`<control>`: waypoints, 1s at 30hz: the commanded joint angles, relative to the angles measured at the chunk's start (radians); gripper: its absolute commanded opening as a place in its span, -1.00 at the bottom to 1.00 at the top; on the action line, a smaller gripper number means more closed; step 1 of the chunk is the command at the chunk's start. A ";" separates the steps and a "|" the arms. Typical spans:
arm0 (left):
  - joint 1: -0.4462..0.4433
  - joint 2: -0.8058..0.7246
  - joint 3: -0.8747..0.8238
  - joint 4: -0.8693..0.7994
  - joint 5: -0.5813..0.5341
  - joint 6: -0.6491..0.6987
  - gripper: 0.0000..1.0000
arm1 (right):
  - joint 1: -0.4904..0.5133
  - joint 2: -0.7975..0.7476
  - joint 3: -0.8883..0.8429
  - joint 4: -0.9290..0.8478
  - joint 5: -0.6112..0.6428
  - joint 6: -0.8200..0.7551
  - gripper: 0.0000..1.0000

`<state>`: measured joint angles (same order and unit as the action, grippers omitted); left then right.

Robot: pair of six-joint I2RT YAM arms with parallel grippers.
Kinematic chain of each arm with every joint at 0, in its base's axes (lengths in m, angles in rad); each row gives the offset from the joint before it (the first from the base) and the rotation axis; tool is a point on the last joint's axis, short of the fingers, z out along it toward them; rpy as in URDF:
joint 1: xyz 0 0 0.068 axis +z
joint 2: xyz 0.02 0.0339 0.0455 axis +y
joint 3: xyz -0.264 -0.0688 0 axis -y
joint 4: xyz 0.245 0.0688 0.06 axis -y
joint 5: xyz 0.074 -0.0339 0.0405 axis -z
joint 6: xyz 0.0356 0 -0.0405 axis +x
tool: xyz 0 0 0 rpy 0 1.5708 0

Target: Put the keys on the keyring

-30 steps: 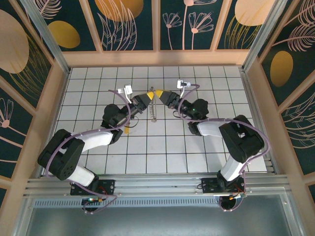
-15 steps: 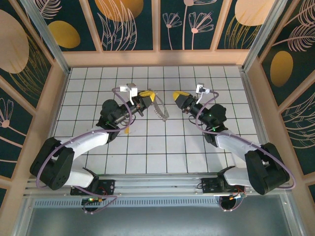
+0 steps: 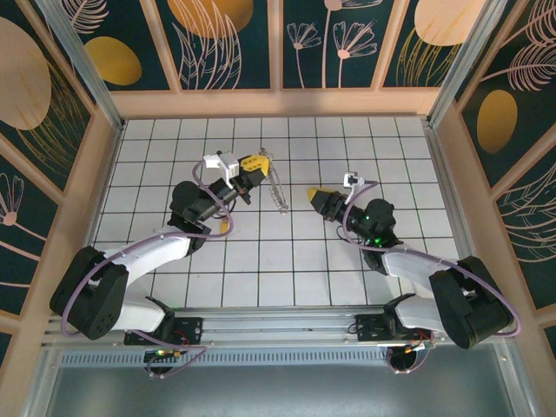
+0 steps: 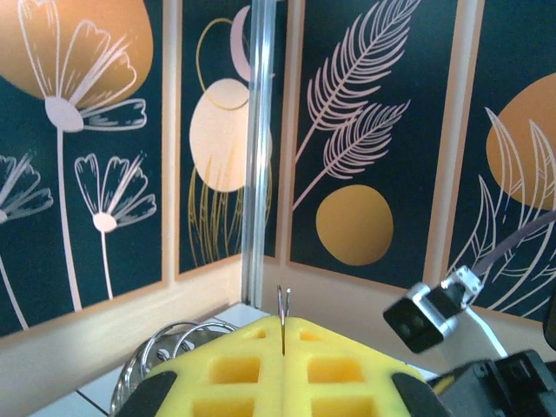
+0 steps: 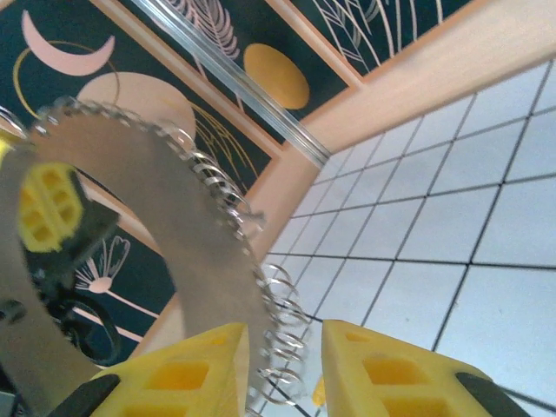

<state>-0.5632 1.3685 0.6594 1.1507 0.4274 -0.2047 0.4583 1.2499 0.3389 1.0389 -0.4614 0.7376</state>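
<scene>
My left gripper [image 3: 256, 163] is shut on the keyring [image 3: 278, 188], a thin silvery ring with small loops along its rim that hangs down to its right above the tiles. In the left wrist view the yellow fingertips [image 4: 226, 369] are pressed together on a thin wire of the keyring [image 4: 283, 306]. My right gripper [image 3: 316, 195] sits a tile to the right of the ring, open. Its wrist view shows the jaws [image 5: 285, 337] apart, with the blurred keyring [image 5: 156, 217] close in front. A tiny yellow-headed key [image 3: 224, 228] lies on the tiles under the left arm.
The white tiled floor [image 3: 261, 278] is boxed in by wooden walls [image 3: 278, 102] with dark flower panels and aluminium posts. A metal rail [image 3: 278, 326] holding both arm bases runs along the near edge. The right wrist camera [image 4: 432, 306] shows beyond my left fingers.
The two grippers were together at the keyring. The right arm has pulled back to the right and toward the near side, and the left gripper has kept the ring and turned almost in place.
</scene>
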 commanded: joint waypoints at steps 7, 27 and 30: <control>-0.004 -0.030 0.021 0.112 -0.021 0.086 -1.00 | 0.171 0.039 0.018 -0.072 0.102 -0.114 -0.43; -0.004 -0.054 0.027 0.109 -0.070 0.126 -1.00 | 0.406 0.312 0.135 -0.109 0.247 -0.181 -0.48; -0.004 -0.050 0.027 0.108 -0.082 0.124 -1.00 | 0.419 0.331 0.143 -0.115 0.246 -0.186 -0.48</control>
<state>-0.5632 1.3415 0.6640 1.1954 0.3645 -0.1005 0.8608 1.5620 0.4496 0.9081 -0.2314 0.5735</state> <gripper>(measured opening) 0.050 0.259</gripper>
